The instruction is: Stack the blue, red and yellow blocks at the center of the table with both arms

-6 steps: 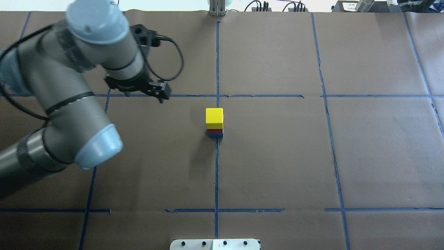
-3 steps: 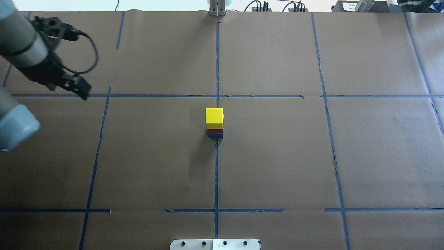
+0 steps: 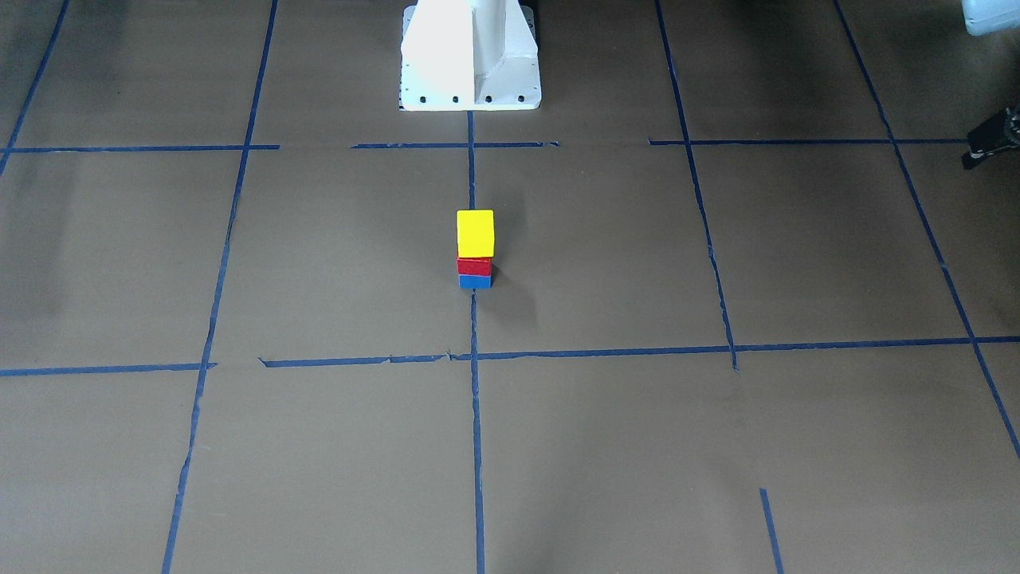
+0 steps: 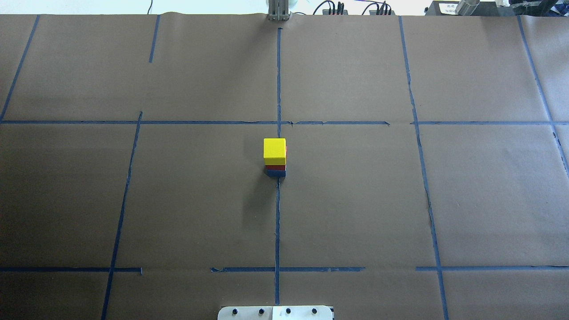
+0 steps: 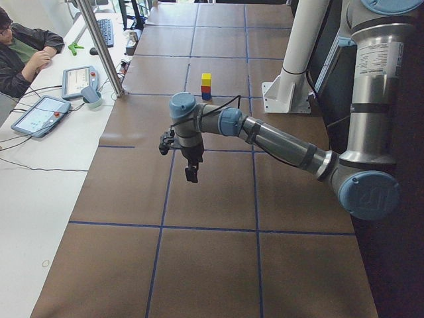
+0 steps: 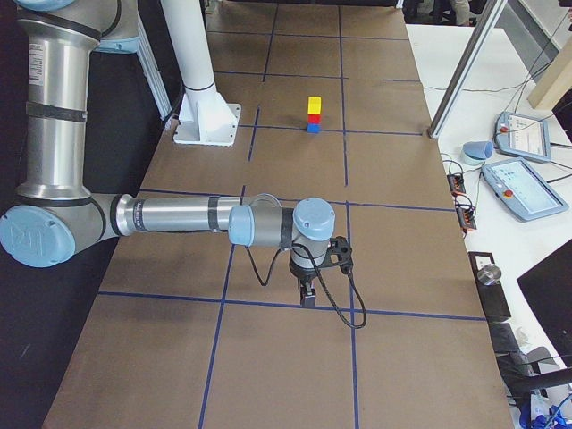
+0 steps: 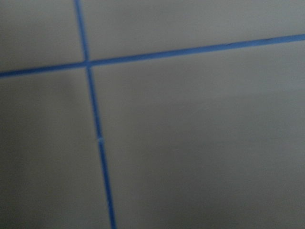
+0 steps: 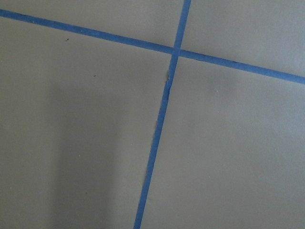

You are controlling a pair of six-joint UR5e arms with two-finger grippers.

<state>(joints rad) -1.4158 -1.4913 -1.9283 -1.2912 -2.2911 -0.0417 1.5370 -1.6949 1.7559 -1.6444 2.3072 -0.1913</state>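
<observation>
A yellow block (image 3: 475, 233) sits on a red block (image 3: 474, 266), which sits on a blue block (image 3: 475, 281), at the table's center. The stack also shows in the overhead view (image 4: 274, 150). No gripper touches it. My left gripper (image 5: 191, 175) hangs above the table far to the stack's left; a dark part of it shows at the front view's right edge (image 3: 988, 146). My right gripper (image 6: 307, 298) hangs over the table far to the stack's right. I cannot tell whether either is open or shut. Both wrist views show only brown paper and blue tape.
The white robot base (image 3: 470, 56) stands behind the stack. A metal post (image 5: 106, 53), tablets and a seated operator (image 5: 20, 53) are along the far table edge. Pendants (image 6: 523, 134) lie on the side bench.
My left arm has pulled back to the left and left the overhead view. The stack has not moved.
</observation>
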